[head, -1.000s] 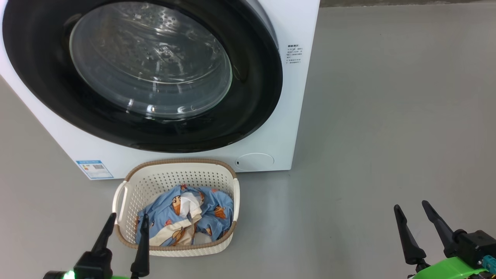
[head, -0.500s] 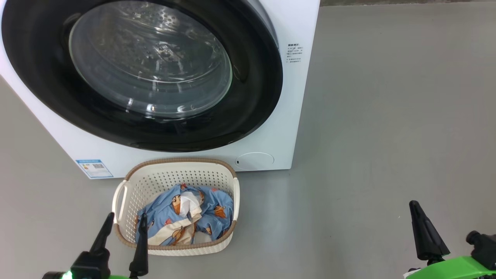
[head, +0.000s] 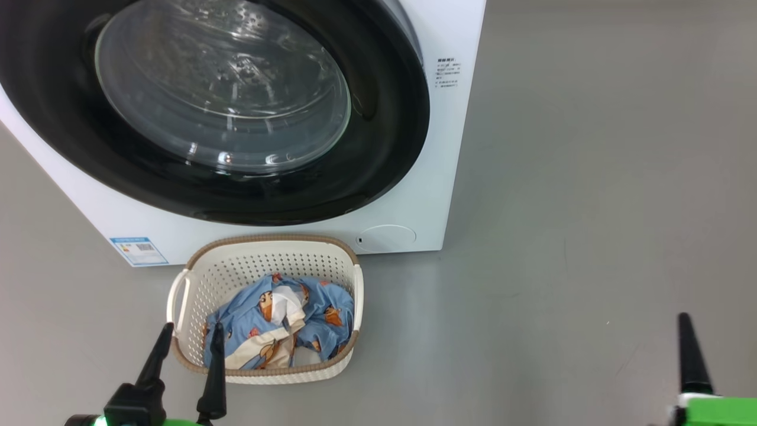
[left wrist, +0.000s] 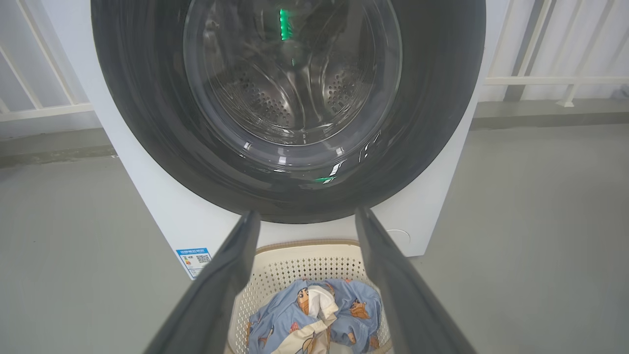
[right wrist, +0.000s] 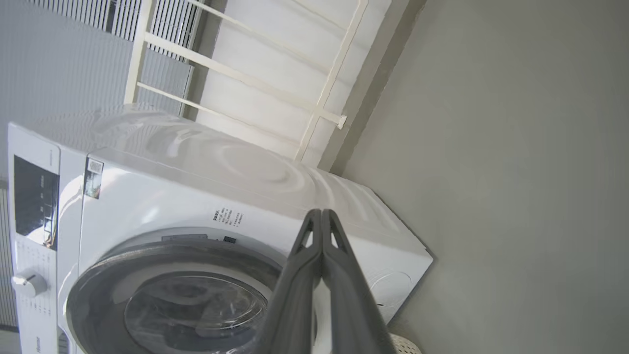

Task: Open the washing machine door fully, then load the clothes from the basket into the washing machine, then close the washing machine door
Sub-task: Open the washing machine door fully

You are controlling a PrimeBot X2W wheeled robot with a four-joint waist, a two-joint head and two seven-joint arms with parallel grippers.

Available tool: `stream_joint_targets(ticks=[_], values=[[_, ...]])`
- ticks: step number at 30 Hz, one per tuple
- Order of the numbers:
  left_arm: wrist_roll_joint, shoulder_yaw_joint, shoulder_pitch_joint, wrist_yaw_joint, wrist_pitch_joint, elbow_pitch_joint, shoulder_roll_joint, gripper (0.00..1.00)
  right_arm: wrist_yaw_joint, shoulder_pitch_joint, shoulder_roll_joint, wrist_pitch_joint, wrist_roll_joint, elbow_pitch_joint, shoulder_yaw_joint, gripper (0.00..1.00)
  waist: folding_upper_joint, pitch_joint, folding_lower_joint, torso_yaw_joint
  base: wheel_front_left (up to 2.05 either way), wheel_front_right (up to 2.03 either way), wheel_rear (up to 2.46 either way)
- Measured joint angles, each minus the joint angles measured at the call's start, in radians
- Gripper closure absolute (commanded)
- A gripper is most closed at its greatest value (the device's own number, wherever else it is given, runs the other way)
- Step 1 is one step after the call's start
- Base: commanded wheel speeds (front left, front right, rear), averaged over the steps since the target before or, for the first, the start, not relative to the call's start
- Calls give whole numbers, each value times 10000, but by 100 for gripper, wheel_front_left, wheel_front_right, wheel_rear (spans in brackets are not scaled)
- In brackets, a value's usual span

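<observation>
Sideways goes the right gripper, 2 fingers now closed — left gripper's stand apart; washing machine door slightly ajar, clothes in basket, all 3 steps remain.

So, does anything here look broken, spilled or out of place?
Nothing stands out. The door sits slightly ajar on the washer, the basket stands upright on the floor just in front of it, and the clothes lie bundled inside, none hanging over the rim.

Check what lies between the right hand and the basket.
Nothing but bare grey floor separates the right hand from the basket, as the head view shows.
</observation>
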Motion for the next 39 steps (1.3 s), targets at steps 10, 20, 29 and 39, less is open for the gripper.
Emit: stream_joint_targets(ticks=[10, 20, 29, 39], values=[[-65, -232, -6, 12, 0, -107, 2, 0, 0, -530, -533, 2098, 3731, 155, -1501, 100, 0, 552, 0, -68, 0, 0, 0], [-230, -341, -379, 207, 0, -368, 0, 0, -2, -2575, -686, 5549, 4330, 1565, -3649, 100, 0, 1675, 0, -159, 0, 0, 0], [-196, -265, -891, 380, 0, -911, 2, 0, -2, -4749, -972, 7281, 3802, 2002, -4123, 100, 0, 2928, 0, -106, 0, 0, 0], [-182, -633, -1313, 708, 0, -1200, -2, 0, -2, -6997, -1177, 8234, 2928, 1517, -4057, 100, 0, 4101, 0, 109, 0, 0, 0]])
